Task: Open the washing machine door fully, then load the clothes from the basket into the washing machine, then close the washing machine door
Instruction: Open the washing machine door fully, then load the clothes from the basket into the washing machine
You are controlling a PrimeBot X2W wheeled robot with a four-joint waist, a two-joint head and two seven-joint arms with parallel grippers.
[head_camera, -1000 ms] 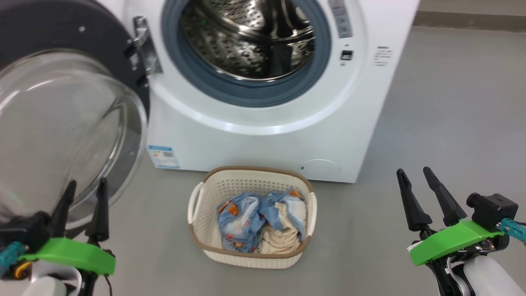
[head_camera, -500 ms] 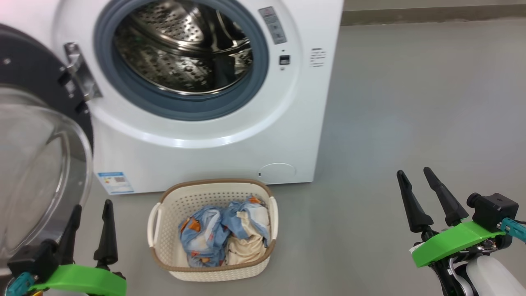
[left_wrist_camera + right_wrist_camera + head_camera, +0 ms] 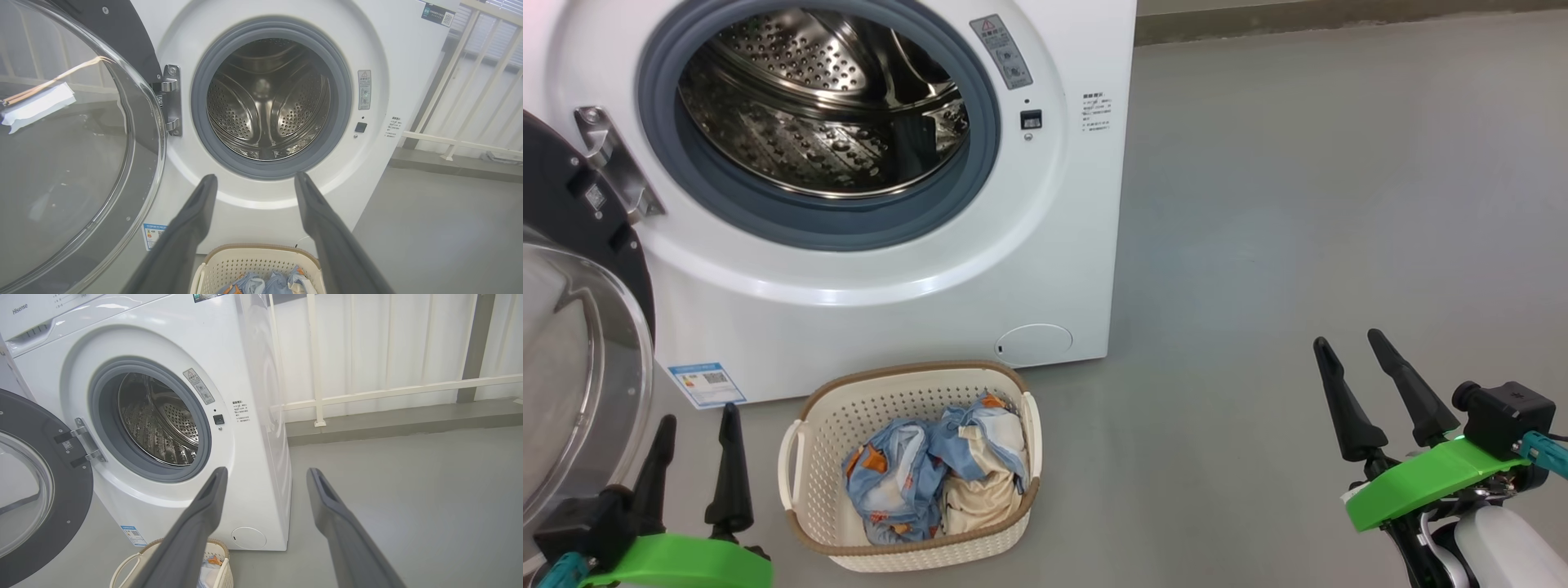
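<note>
The white washing machine [image 3: 1045, 245] stands with its steel drum [image 3: 817, 106] exposed. Its black door with the glass bowl [image 3: 572, 367] hangs swung out wide on the left. On the floor before the machine sits the cream basket [image 3: 821, 425], and in it lie the blue and beige clothes [image 3: 931, 478]. My left gripper [image 3: 698, 420] is open at the lower left, just left of the basket and near the door's glass. Far to the right of the basket, my right gripper [image 3: 1347, 343] is open and holds nothing. The left wrist view faces the drum [image 3: 269, 102]; the right wrist view sees the machine [image 3: 253, 449] from its right.
Grey floor [image 3: 1298, 204] stretches to the right of the machine. A white railing [image 3: 367, 392] and a low step run along the wall behind.
The head camera has turned to the right, so the machine, door and basket sit further left in the picture. Both grippers stay open.
</note>
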